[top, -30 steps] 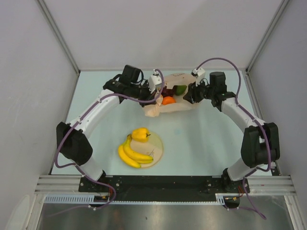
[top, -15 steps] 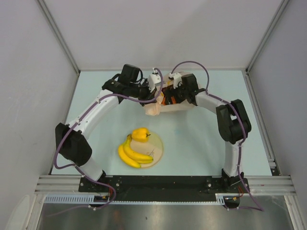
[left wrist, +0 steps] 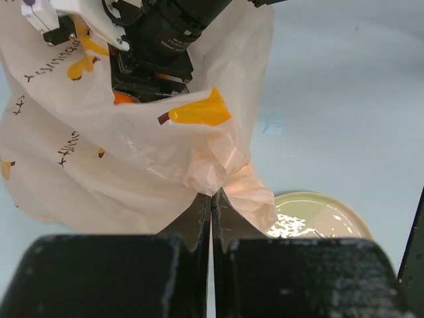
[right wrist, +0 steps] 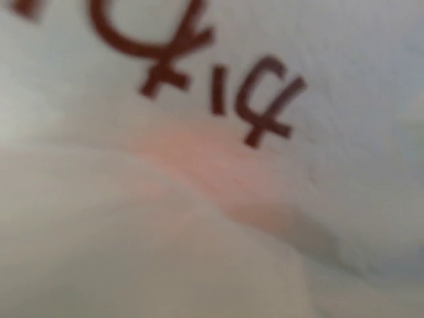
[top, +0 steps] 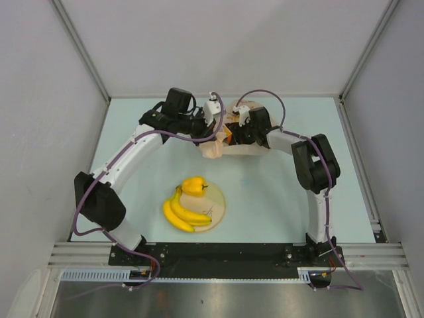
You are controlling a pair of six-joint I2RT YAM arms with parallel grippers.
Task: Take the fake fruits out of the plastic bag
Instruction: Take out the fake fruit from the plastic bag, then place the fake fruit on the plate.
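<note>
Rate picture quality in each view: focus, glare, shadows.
Right wrist: badly out of focus, the plastic bag fills the frame. Left wrist: bag sharp, glare on the plate, left gripper dark. Top external: even light, soft shadows.

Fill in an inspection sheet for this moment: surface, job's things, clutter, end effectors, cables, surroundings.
Surface: pale blue-green tabletop.
Job's things: crinkly translucent peach plastic bag at far centre; glossy yellow plastic banana bunch and yellow plastic pepper already out, on round cream plate; orange fruit visible inside bag.
Clutter: nothing seen.
End effectors: left end effector shut on a bag fold; right end effector buried in the bag, jaws hidden.
Cables: purple cables loop along both arms.
Surroundings: plain white enclosure walls; metal rail at near edge.
</note>
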